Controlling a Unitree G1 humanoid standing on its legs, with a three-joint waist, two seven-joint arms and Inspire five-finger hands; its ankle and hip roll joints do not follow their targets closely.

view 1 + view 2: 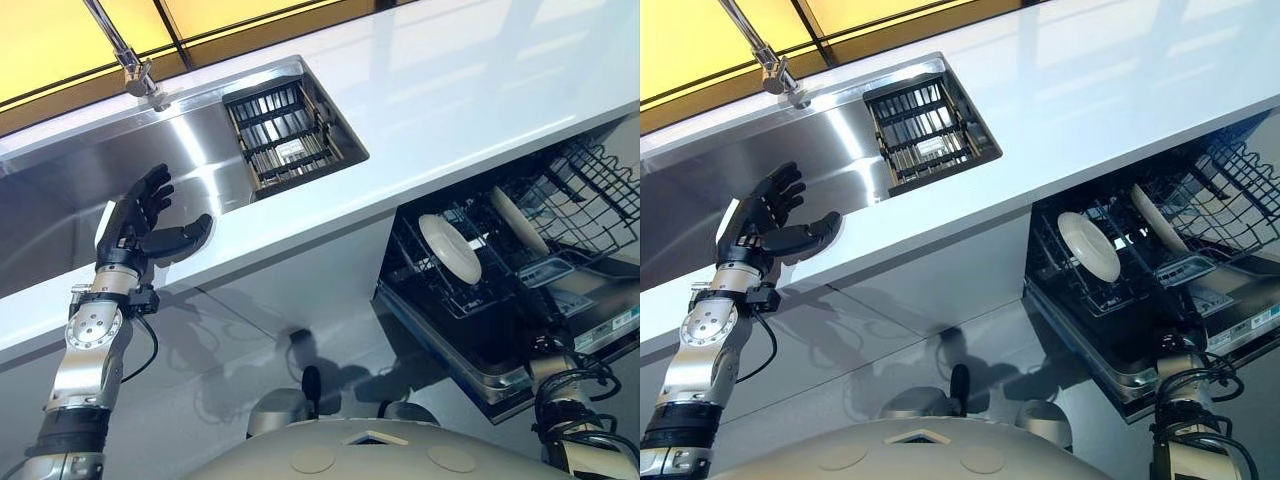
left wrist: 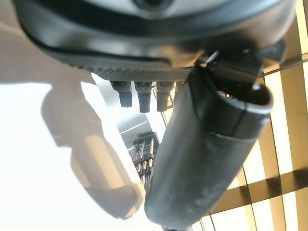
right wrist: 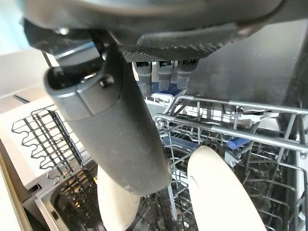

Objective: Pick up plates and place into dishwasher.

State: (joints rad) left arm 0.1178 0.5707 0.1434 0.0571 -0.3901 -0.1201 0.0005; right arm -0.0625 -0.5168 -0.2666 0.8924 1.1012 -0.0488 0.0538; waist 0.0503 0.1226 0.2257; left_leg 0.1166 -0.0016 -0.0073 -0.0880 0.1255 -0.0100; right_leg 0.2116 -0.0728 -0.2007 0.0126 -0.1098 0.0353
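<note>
1. Plates are standing on edge in the dishwasher rack (image 1: 590,200): I am seeing one round white plate (image 1: 449,247) toward the left of the rack and a second plate (image 1: 518,220) just right of it, apart from each other, both tilted between the wire tines.
2. I am holding my left hand (image 1: 140,225) up over the front edge of the steel sink (image 1: 200,150), fingers spread and straight, thumb standing out to the side; it is gripping nothing.
3. I am reading my right hand (image 3: 144,48) from its wrist camera: fingers (image 3: 163,72) are lying relaxed and the thumb is sticking out, with nothing in its grasp. It is hovering above the rack, and the two plates are showing just past the thumb.
4. I am noting a dark slatted drain basket (image 1: 285,130) sitting in the right end of the sink, and a tap (image 1: 125,50) rising behind the basin.
5. I am seeing the white counter (image 1: 480,90) overhanging the dishwasher (image 1: 500,350), whose rack is pulled out beneath the counter edge.
</note>
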